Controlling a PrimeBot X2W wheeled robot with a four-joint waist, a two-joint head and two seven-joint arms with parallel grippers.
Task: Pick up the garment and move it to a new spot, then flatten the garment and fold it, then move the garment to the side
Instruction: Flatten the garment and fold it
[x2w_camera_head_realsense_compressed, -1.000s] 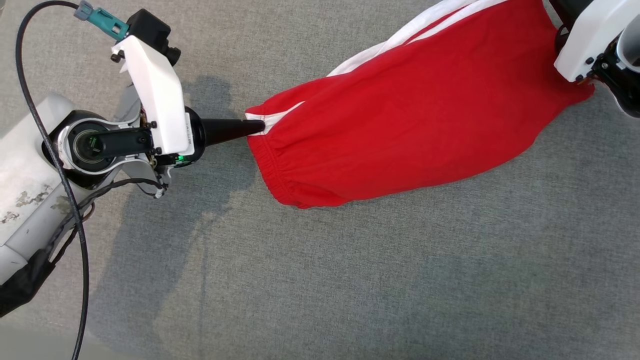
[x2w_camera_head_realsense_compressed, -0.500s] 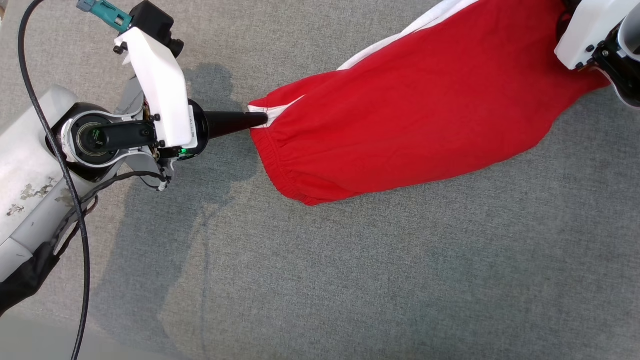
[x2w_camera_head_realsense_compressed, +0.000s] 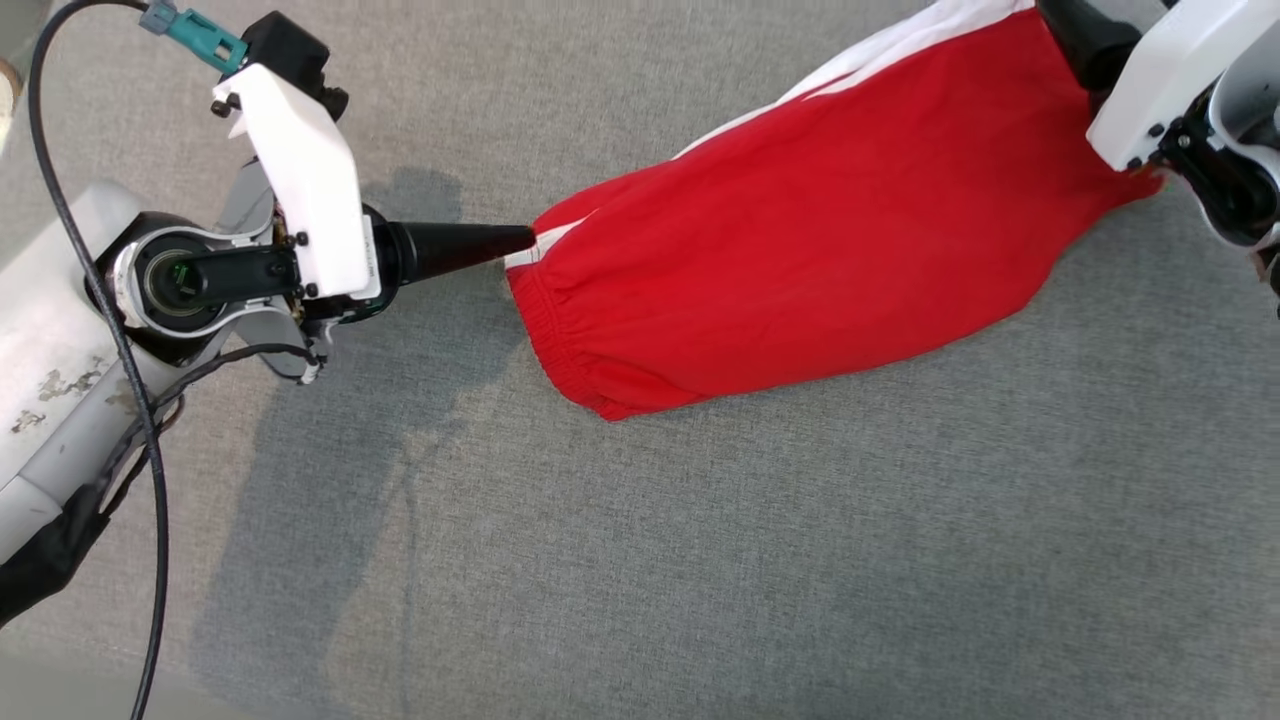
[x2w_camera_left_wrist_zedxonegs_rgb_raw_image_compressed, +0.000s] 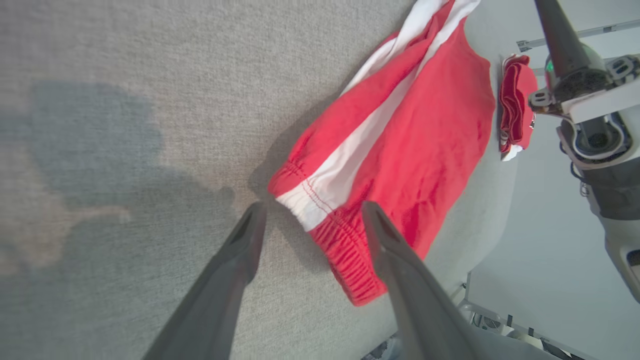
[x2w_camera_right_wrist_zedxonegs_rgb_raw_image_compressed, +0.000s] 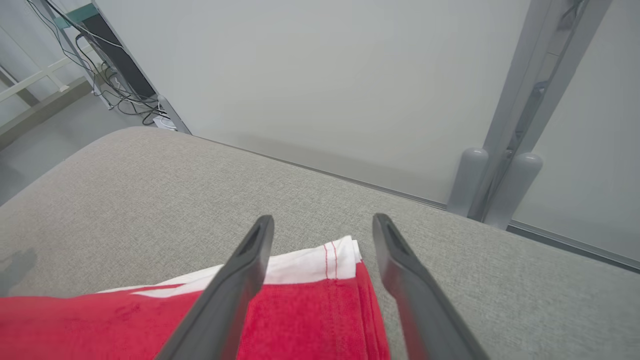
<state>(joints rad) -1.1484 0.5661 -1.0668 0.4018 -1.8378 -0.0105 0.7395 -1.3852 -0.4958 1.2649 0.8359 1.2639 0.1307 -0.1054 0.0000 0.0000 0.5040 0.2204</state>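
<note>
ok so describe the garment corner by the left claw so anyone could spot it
On the grey surface, a red garment lies slantwise across the upper middle. Its left end is a gathered elastic band, and the corner there, at the left claw tips, is the only one where a white stripe meets that band.

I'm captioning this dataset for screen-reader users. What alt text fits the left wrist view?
A red garment with a white side stripe lies on a grey fabric surface, its elastic waistband corner inside the open left end effector. The right arm is at the garment's far end.
</note>
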